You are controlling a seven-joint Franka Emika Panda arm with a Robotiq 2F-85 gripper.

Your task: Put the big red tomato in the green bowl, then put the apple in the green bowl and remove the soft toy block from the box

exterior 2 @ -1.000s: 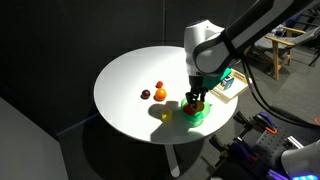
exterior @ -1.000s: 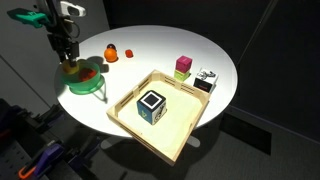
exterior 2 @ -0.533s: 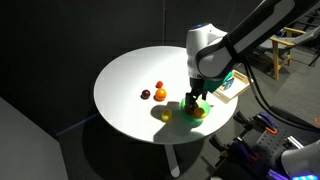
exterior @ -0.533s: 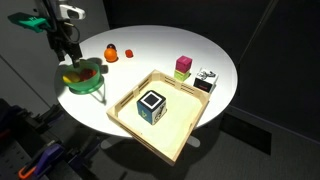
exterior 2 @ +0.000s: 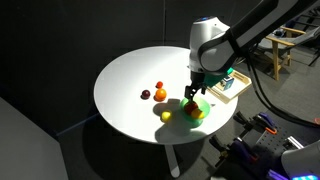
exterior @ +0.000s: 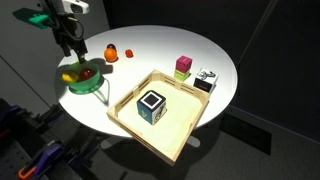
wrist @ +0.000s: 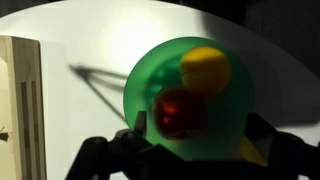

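The green bowl [wrist: 228, 100] lies right below my gripper [wrist: 200, 150], which is open and empty with its jaws wide apart over the bowl's near rim. In the bowl the big red tomato [wrist: 180, 112] lies next to the yellow apple [wrist: 204, 68]. In both exterior views my gripper [exterior: 70, 47] [exterior 2: 196, 92] hangs a little above the bowl [exterior: 84, 84] [exterior 2: 200, 113] at the table's edge. The soft toy block [exterior: 151, 104] sits inside the light wood box [exterior: 180, 125], apart from the gripper.
A pink-and-green block [exterior: 183, 66] and a black-and-white cube [exterior: 205, 80] stand behind the box. Two small red pieces [exterior: 110, 55] [exterior 2: 160, 93] lie on the round white table [exterior: 160, 45]. A yellow fruit [exterior 2: 166, 116] lies beside the bowl.
My gripper still hangs at about the same height above the bowl. The fruits stay in the bowl.
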